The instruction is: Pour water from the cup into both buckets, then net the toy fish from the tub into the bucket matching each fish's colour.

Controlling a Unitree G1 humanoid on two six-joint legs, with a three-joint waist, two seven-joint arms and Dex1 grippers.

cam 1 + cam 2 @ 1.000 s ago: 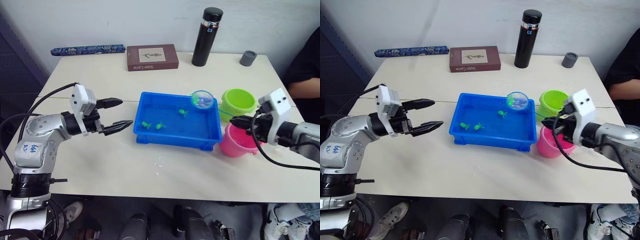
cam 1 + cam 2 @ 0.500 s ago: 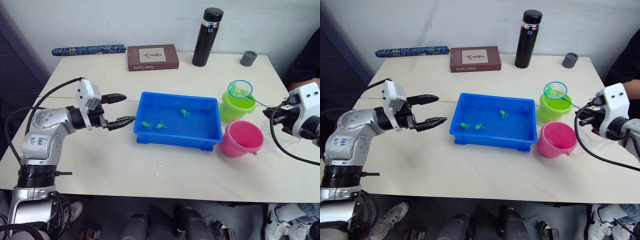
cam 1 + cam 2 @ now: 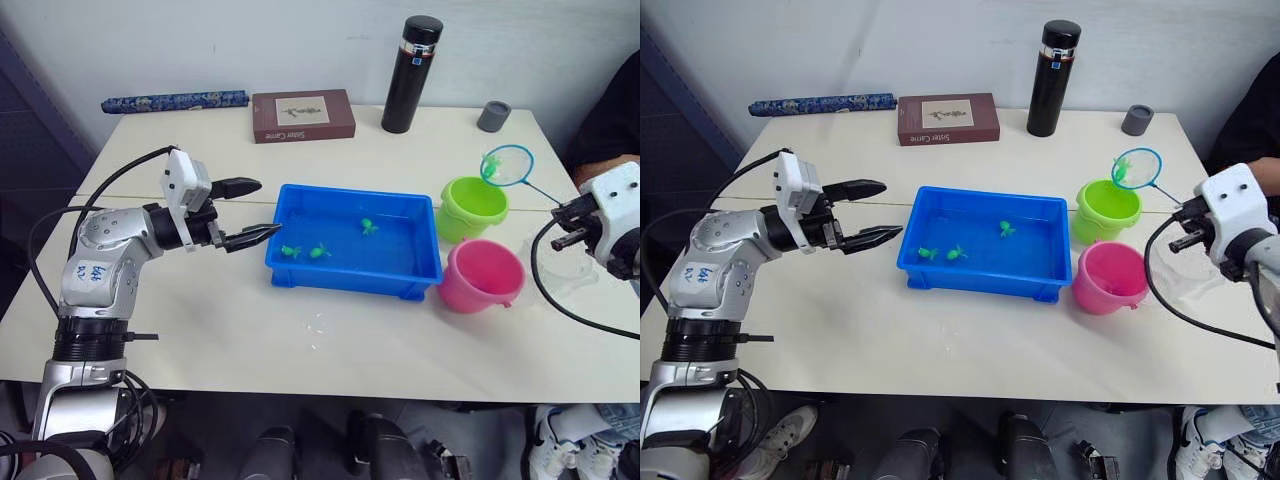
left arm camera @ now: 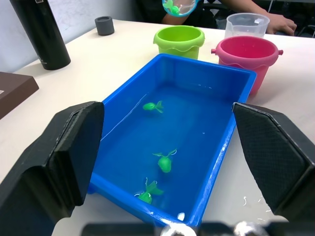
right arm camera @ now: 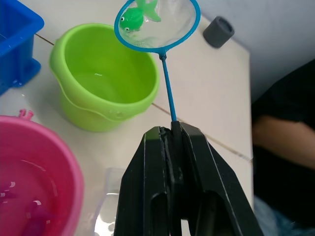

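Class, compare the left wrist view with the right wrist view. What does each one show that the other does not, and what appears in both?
Left wrist view alone: the inside of the blue tub with three green fish in water, the black flask, and the left end effector standing open.

Right wrist view alone: the right end effector shut on the net's handle, and pink fish in the pink bucket.

Shared: the net carrying a green fish, the green bucket, the pink bucket, the clear cup, the small grey cup and a person's arm.
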